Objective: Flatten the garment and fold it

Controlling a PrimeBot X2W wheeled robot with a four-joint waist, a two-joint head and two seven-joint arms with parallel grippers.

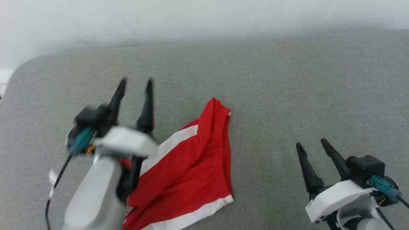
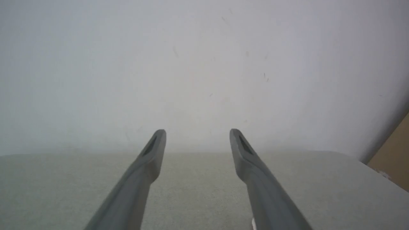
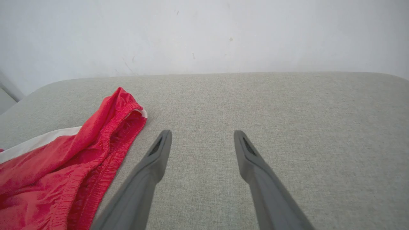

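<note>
The garment (image 1: 188,169), red shorts with white stripes, lies rumpled on the grey cloth surface (image 1: 271,89), its waistband peaking toward the back. In the right wrist view the garment (image 3: 70,163) fills the lower left, elastic waistband showing. My left gripper (image 1: 135,81) hovers open above the garment's left part, its arm covering that side; nothing lies between its fingers (image 2: 153,150). Well to the garment's right, my right gripper (image 1: 311,142) stands open and empty, with both fingers (image 3: 159,153) over bare cloth.
A pale wall (image 1: 204,19) runs behind the surface. The surface's rounded far left corner (image 1: 22,67) shows in the head view. A tan panel (image 2: 393,153) appears at the right edge of the left wrist view.
</note>
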